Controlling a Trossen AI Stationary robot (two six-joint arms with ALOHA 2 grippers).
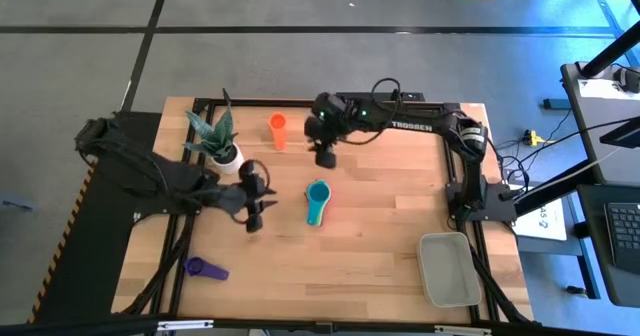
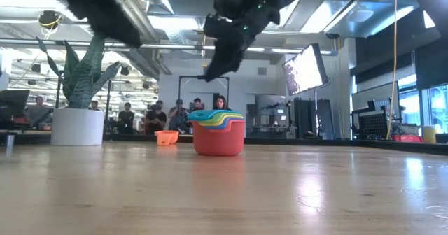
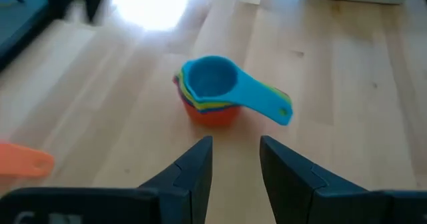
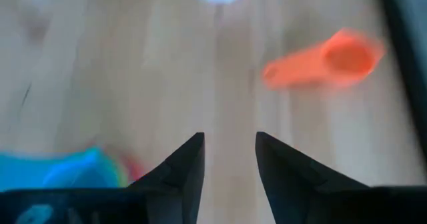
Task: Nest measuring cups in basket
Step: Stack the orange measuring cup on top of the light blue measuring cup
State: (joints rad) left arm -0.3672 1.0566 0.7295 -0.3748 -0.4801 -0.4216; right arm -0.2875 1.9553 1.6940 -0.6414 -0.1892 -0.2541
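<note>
The stack of nested cups [image 1: 317,202] sat near the middle of the wooden bench [image 1: 380,256], with the teal cup [image 3: 213,79] on top and the red cup [image 2: 218,138] at the bottom; yellow and green rims showed between them. The stacked handles pointed toward the front edge of the bench.

The orange cup [image 1: 278,130] lay apart from the stack, toward the back of the bench, near the potted plant [image 1: 218,139]. The purple cup [image 1: 205,269] lay alone near the front left corner. The basket [image 1: 449,268] stood at the front right corner, well apart from every cup, and held nothing visible.

The left end effector [image 1: 257,203] was positioned just left of the stack, not touching it. Its fingers [image 3: 190,174] were spread with a clear gap between them and gripped nothing.

The right end effector [image 1: 325,157] was raised above the bench between the orange cup and the stack. Its fingers [image 4: 181,167] were likewise parted and empty.

In the low view, people [image 2: 175,116] were seated in the room beyond the bench.
</note>
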